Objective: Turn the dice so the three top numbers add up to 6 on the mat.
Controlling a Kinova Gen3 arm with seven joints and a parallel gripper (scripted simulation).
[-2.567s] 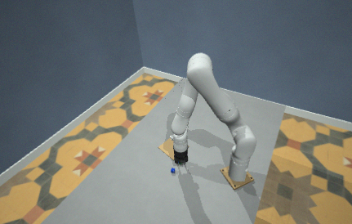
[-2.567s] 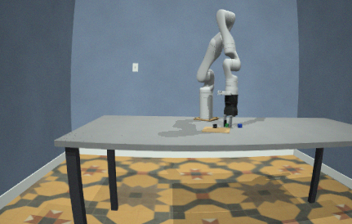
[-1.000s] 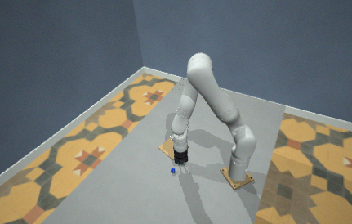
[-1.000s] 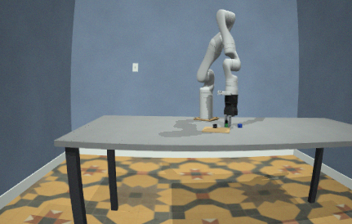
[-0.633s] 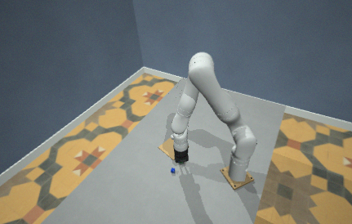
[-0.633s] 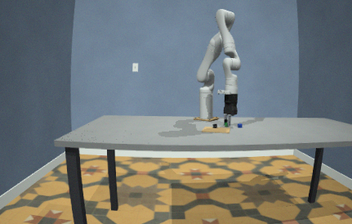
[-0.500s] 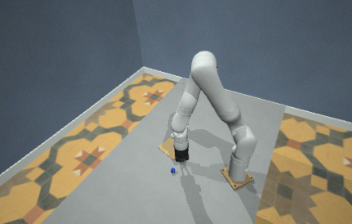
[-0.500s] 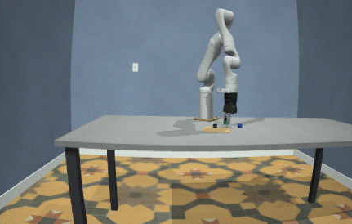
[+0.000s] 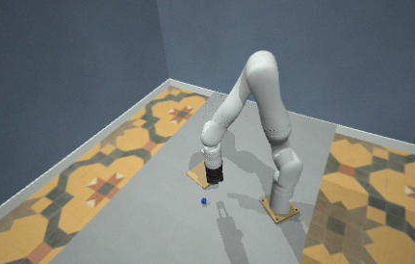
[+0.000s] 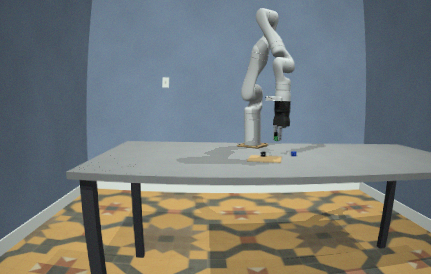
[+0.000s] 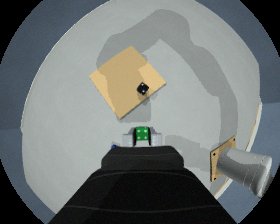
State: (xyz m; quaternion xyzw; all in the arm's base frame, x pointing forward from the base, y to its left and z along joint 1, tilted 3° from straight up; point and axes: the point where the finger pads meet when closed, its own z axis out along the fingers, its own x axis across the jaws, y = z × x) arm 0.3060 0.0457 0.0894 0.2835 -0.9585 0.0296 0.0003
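one grey table [image 10: 137,170], bearing a tan mat [image 10: 264,159]. one black die [image 10: 263,154], resting on the mat near its edge. one blue die [image 10: 294,153], on the bare table just beside the mat, off it. one green die [image 11: 143,135], clamped between the fingers of the gripper [image 10: 277,136], held in the air above the bare table just beside the mat. one white arm [image 9: 262,92], bent over, wrist pointing down.

Three dice [image 10: 276,137], one mat [image 10: 264,159]
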